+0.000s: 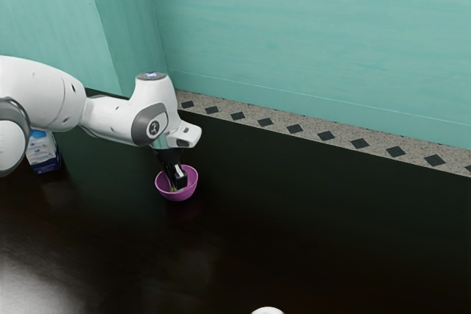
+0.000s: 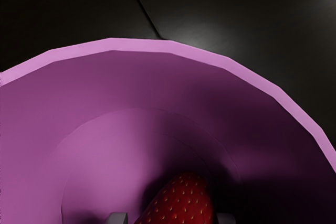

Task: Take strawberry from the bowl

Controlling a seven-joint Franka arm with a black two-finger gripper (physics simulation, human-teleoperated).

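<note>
Toward the exterior view's left, a blue-and-white carton (image 1: 45,159) is being carried by the dark counter (image 1: 294,211), in from its far edge and partly screened by the arm (image 1: 55,97). To the right of it, farther along that same edge but set in from it, a pink bowl (image 1: 179,196) is standing upright, and the strawberry (image 2: 181,205) is lying inside, low toward the bottom. The fingers (image 2: 117,219) are reaching down into the bowl and are standing apart, one on either side of the strawberry; a slim gap is being left at each flank, so no grip is being judged as made. A light, fairly soft fruit is being dealt with, easily bruised and perhaps a little slippery where its seeded skin is tapering; the hold is best being taken across its widest part, with gentle, even pressure, before a straight lift. Should only the narrow end be pinched, the fruit may be rolling away against the smooth curved wall, and the light-looking bowl may be nudged if its rim is being brushed. Farther right, a white object (image 1: 268,311) is being cut off by the exterior view's lower border.
</note>
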